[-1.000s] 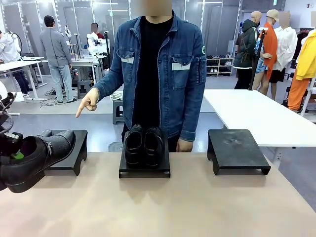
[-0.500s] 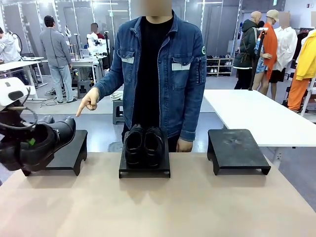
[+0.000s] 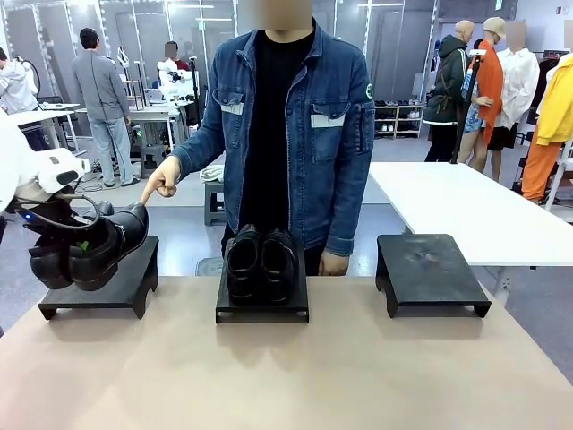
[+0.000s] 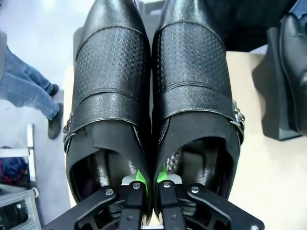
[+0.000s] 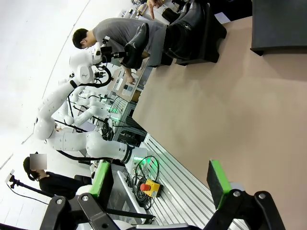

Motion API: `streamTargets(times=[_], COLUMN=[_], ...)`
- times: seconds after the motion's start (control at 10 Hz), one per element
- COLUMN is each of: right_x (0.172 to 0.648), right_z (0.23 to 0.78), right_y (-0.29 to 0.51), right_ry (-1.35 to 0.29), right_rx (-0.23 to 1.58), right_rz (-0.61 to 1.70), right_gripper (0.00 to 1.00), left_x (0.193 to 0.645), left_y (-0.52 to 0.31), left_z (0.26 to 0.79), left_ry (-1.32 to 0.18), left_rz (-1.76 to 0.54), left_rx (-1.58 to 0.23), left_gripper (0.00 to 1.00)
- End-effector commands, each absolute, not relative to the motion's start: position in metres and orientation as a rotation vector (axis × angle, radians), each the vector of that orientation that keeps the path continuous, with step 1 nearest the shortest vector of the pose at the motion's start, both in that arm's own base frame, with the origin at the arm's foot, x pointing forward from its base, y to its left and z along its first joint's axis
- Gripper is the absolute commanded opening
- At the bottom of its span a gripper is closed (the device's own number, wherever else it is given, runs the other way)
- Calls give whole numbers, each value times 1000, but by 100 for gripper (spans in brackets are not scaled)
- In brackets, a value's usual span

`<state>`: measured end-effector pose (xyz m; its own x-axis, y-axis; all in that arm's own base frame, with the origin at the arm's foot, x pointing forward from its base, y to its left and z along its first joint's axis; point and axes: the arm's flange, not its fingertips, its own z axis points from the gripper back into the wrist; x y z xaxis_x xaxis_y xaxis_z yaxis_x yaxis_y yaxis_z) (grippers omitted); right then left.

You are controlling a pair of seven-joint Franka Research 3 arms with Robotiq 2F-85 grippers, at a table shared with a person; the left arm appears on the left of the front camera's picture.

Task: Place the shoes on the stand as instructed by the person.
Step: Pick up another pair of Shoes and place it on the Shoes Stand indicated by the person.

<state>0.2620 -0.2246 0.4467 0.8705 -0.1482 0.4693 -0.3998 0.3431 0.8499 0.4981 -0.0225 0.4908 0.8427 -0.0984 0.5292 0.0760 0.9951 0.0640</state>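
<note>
My left gripper point(image 3: 76, 242) is shut on a pair of glossy black shoes point(image 3: 94, 249), pinching their inner walls together. The pair hangs tilted, toes raised, low over the left black stand point(image 3: 125, 279). In the left wrist view the two shoes point(image 4: 115, 81) lie side by side, with one of my green pads point(image 4: 139, 177) inside each. A second pair of shoes point(image 3: 261, 262) stands on the middle stand point(image 3: 262, 311). The person point(image 3: 286, 116) in a denim jacket points a finger point(image 3: 148, 201) down at the left stand. My right gripper point(image 5: 158, 191) is open with nothing between its fingers, above the table.
A bare black stand point(image 3: 430, 269) sits at the right of the tan table point(image 3: 286, 376). The person's other hand point(image 3: 334, 263) rests by the far edge. A white table point(image 3: 466, 206) stands behind on the right. Other people are farther back.
My left arm has carried the pair of shoes from the near left edge away over the left stand. The person's pointing hand has stayed put.
</note>
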Motion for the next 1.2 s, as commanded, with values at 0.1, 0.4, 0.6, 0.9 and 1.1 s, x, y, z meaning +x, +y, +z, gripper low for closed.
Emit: streamTargets(times=[0.1,0.4,0.6,0.9,1.1], right_x=[261,261,261,261,261], right_z=[448,448,448,448,448], right_y=[-226,-226,-226,-226,-226], right_ry=[-533,-533,-533,-533,-533], right_rx=[1230,1230,1230,1230,1230], right_rz=[189,189,189,189,189], right_gripper=[100,100,100,100,100], left_x=[536,560,568,575,576], left_y=[-12,-1,6,16,17], left_z=[479,454,440,422,416], left_ry=[-660,-663,-672,-684,-677], left_rz=[-85,-62,-48,-46,-54], left_rx=[65,48,49,39,33], left_gripper=[7,7,7,7,7])
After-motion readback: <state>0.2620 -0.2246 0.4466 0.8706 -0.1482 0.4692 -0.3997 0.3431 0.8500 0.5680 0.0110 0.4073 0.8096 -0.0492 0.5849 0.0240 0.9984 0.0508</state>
